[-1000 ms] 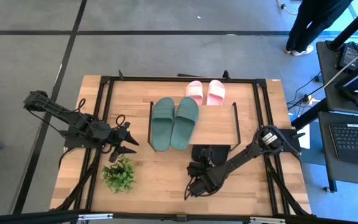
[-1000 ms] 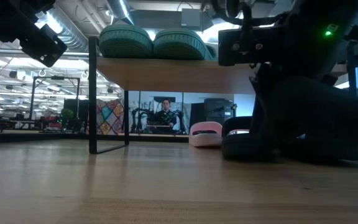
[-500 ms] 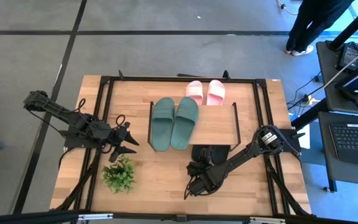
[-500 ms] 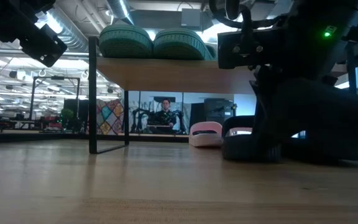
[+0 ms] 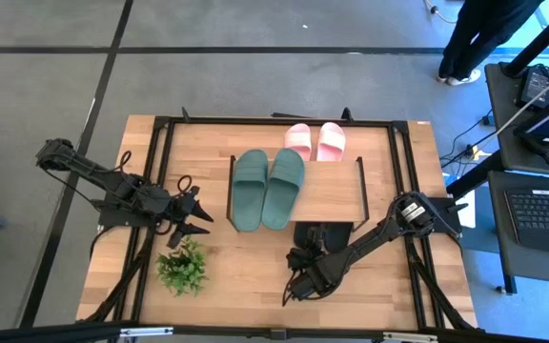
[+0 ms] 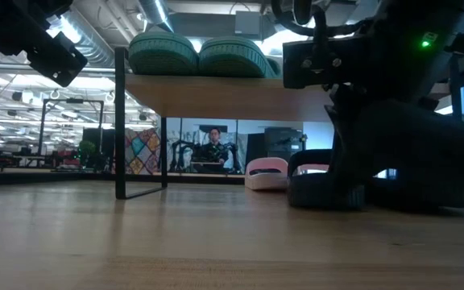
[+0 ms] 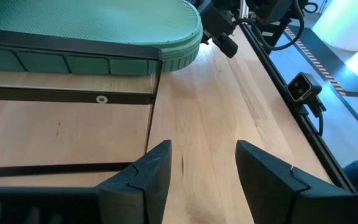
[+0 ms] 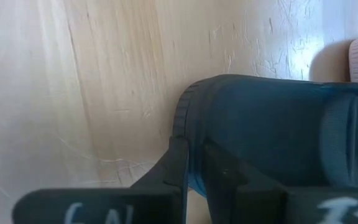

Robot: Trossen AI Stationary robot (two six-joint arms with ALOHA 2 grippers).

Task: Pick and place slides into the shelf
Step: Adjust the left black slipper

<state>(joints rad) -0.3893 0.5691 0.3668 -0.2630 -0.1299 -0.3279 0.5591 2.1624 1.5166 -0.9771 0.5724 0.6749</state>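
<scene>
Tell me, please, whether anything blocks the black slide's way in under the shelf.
Nothing visible does. The black slide, gripped by the right hand, lies at the front edge of the shelf; the other black slide lies beside it, partly beneath the board, and two pink slides sit farther back, near the far side.

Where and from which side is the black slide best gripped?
Probably the rim at the near end, coming in low from the near side of the table: the black slide lies flat, partly under the shelf, whose board covers it from above.
</scene>
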